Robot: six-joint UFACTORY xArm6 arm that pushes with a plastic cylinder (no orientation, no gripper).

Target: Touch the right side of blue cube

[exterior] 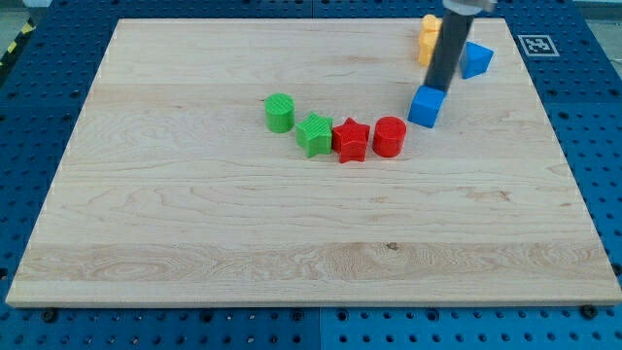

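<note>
The blue cube (425, 107) sits on the wooden board (292, 224) at the view's upper right. My dark rod comes down from the top edge, and my tip (434, 88) is at the cube's top edge, just behind it, seemingly touching it. A second blue block (476, 59), wedge-like, lies to the upper right of the rod.
A red cylinder (389, 136) stands just left of the blue cube, then a red star (351, 140), a green star-like block (314, 134) and a green cylinder (280, 113). Yellow and orange blocks (428, 37) sit near the top edge, partly hidden by the rod.
</note>
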